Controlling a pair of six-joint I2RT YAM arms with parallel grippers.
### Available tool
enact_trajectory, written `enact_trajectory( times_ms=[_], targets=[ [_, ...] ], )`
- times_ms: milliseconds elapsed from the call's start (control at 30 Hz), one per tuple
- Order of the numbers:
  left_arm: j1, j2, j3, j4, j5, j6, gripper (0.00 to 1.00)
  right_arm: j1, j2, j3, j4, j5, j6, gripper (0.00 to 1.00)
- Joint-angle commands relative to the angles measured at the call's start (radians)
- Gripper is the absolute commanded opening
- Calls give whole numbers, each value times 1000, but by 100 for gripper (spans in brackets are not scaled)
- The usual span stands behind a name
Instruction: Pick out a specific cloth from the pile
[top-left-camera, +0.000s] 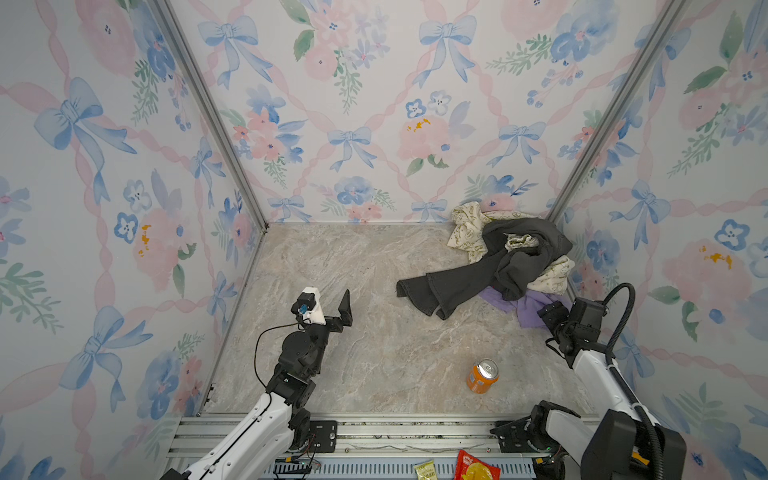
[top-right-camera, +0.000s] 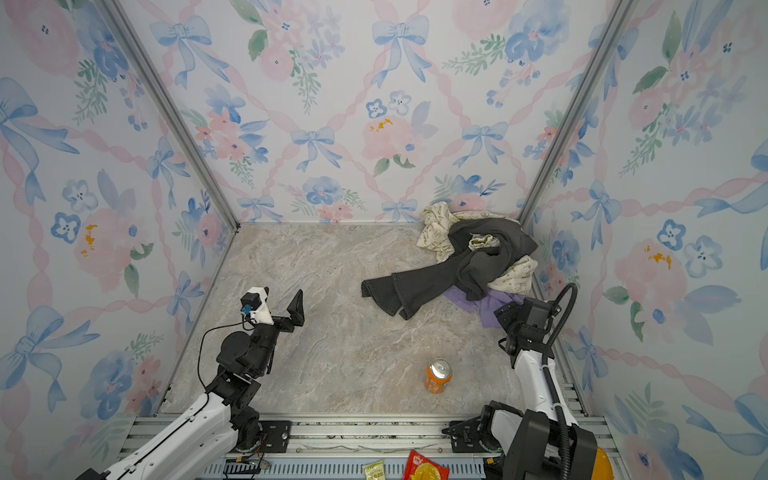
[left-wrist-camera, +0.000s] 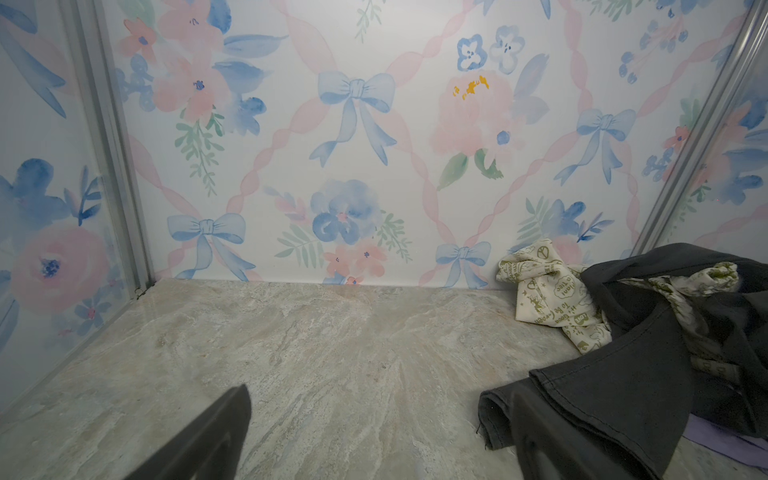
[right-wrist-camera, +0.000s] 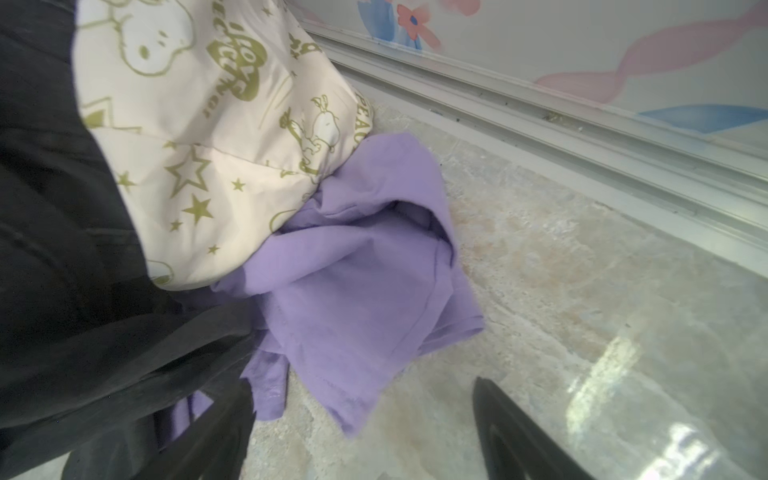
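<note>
Lavender and softly creased, the cloth lies on the marbled table, half tucked under the pile of charcoal trousers and cream printed fabric. We see our right gripper spread wide at its hem, and our left gripper equally wide, well apart.

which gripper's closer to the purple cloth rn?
Right. The right gripper hovers at the edge of the purple cloth, jaws open over its corner; the left gripper sits well away, beyond the grey trousers.
</note>
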Motion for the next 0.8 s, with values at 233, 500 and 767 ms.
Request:
enact_trajectory(
  times_ms=[233, 500, 767],
  targets=[
    [-8, -39, 52, -38, 40, -44, 98, -61, 165, 10, 109, -80, 58, 78],
    [-9, -39, 75, -66, 48, -52, 98, -66, 278, 17, 178, -128, 94, 60],
    [-9, -27, 91, -86, 64, -57, 98, -66, 298, 16, 197, -145, 101, 32]
  ],
)
